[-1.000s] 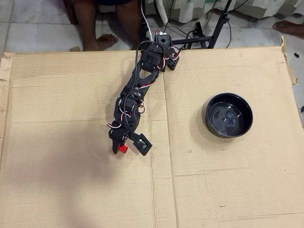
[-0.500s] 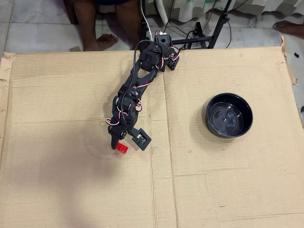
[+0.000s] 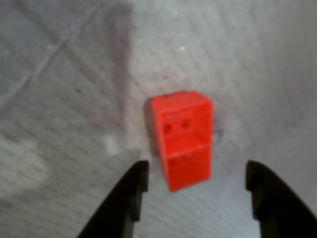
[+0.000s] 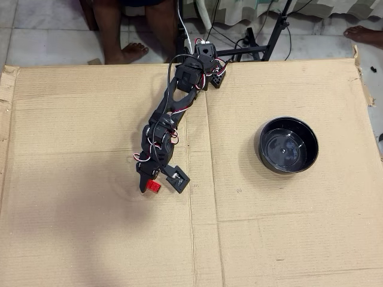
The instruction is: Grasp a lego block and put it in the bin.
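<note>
Gripper (image 3: 197,181) was part open with a finger on each side of the lego block (image 3: 184,139), not touching it, so looked lined up to close on it. Block lay on the cardboard (image 4: 90,239) left of centre in the overhead view, bin (image 4: 288,144) well apart toward the right edge; arm (image 4: 170,113) reached out from the far edge, wrist pitched down over the block
</note>
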`<control>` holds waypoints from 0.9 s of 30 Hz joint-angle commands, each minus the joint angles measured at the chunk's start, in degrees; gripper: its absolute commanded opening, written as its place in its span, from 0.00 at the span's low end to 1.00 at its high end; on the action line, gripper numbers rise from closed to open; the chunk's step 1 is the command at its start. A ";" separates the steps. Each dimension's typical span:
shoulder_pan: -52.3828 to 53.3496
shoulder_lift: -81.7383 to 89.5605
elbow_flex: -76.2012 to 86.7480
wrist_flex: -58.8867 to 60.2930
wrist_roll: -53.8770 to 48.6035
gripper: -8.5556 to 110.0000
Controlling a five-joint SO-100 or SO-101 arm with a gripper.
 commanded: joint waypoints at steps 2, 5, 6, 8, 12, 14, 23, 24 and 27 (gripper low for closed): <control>-0.70 -0.35 -1.23 -0.79 0.00 0.27; -0.70 -1.93 -1.58 -0.88 0.00 0.26; -0.70 -2.29 -1.67 -0.88 0.18 0.26; -0.53 -2.81 -1.32 -0.88 0.62 0.26; -0.44 -3.43 -1.67 -0.79 0.70 0.20; -0.35 -3.52 -1.93 -1.23 0.70 0.15; -0.44 -2.90 -1.41 -3.08 0.35 0.13; -0.62 -2.81 -1.85 -2.46 0.35 0.13; -2.11 -2.20 -2.11 -2.29 0.79 0.13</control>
